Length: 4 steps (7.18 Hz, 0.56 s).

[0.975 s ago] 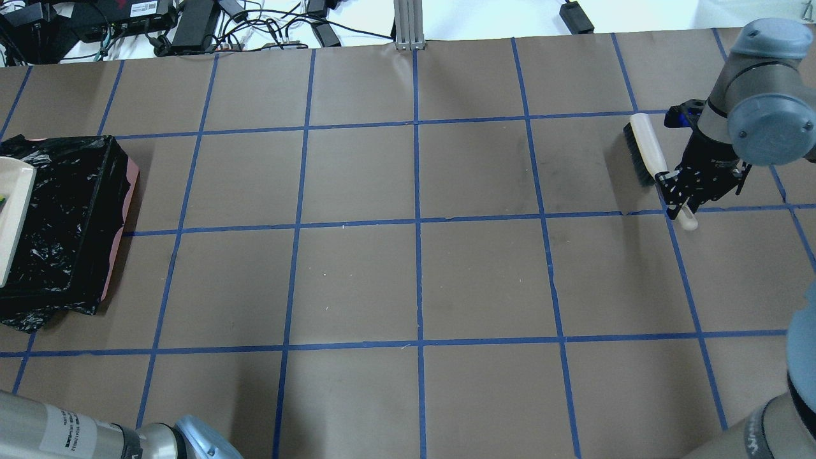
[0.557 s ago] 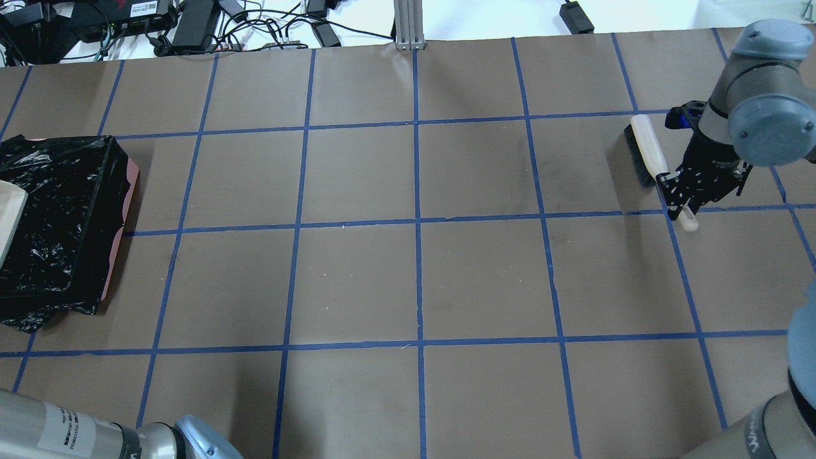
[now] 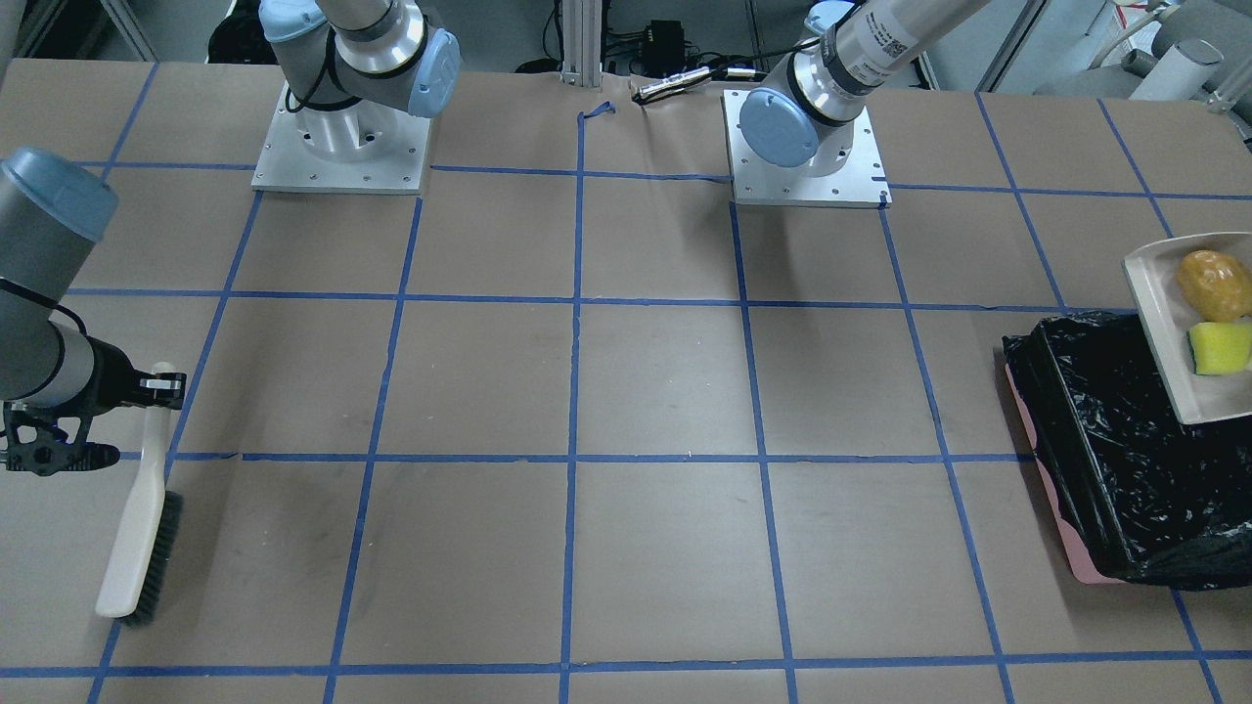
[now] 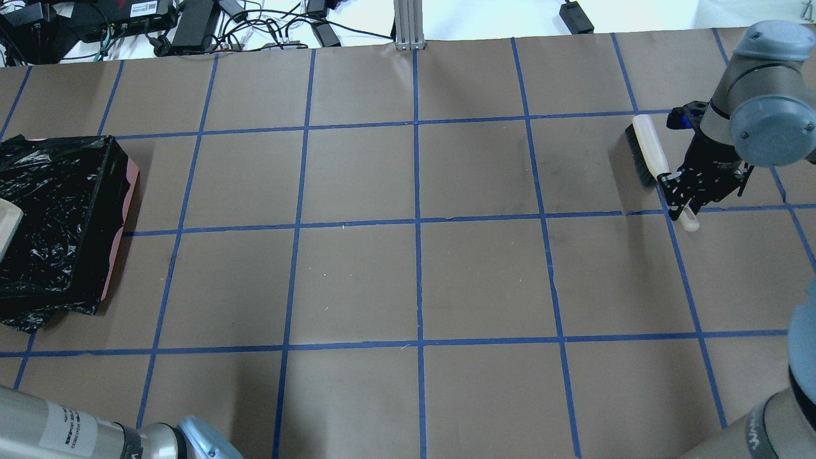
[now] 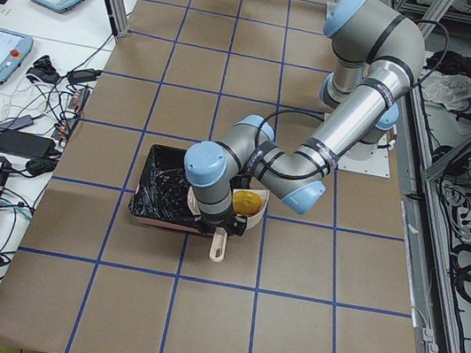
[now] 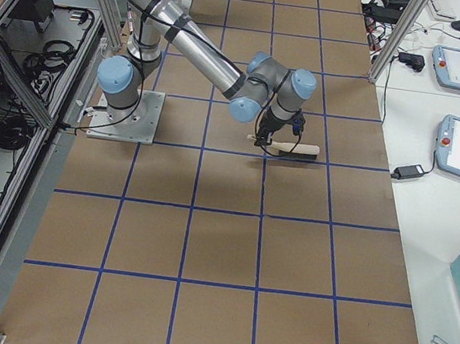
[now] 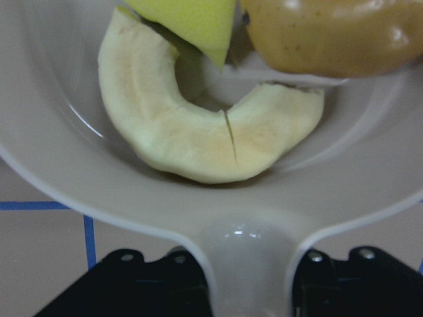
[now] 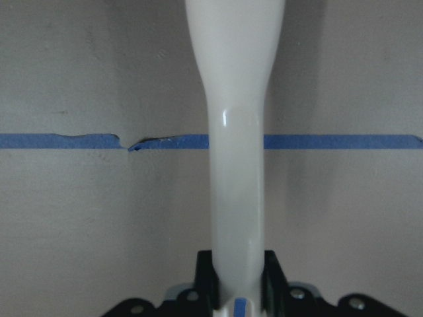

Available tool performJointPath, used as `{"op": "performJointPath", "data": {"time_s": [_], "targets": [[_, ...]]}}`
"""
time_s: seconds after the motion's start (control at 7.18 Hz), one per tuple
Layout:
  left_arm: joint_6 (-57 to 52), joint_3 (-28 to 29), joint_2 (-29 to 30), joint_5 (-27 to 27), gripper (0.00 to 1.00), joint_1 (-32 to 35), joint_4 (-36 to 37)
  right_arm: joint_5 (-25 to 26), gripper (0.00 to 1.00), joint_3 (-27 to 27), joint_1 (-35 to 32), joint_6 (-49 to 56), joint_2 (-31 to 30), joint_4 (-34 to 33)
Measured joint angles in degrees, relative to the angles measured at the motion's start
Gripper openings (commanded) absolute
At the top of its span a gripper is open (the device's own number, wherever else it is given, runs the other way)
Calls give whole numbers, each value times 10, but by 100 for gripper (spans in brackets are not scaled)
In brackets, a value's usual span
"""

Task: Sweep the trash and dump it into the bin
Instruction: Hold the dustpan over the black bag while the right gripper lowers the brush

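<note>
The left tool (image 7: 248,290) was clamped on the handle of one cream plastic dustpan (image 7: 66,178), held at the edge of one black-bag-lined rectangular bin (image 3: 1105,450). The pan carried three pieces: one golden-brown potato-like lump (image 7: 330,33), one pale cream ring slice (image 7: 198,139) and one yellow wedge (image 7: 192,20). They were judged light, loose and apt to slide, so best moved by the pan's handle. The right tool (image 8: 238,284) gripped one white-handled black-bristled brush (image 3: 137,528).
</note>
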<state>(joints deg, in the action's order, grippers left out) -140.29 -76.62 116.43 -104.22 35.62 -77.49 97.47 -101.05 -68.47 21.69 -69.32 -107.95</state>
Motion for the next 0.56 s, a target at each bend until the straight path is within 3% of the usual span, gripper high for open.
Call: {"op": "performJointPath", "data": {"time_s": [0.56], "targets": [[8, 0, 1, -36, 0, 10, 35, 0, 58, 0, 0, -4, 0, 3]]}}
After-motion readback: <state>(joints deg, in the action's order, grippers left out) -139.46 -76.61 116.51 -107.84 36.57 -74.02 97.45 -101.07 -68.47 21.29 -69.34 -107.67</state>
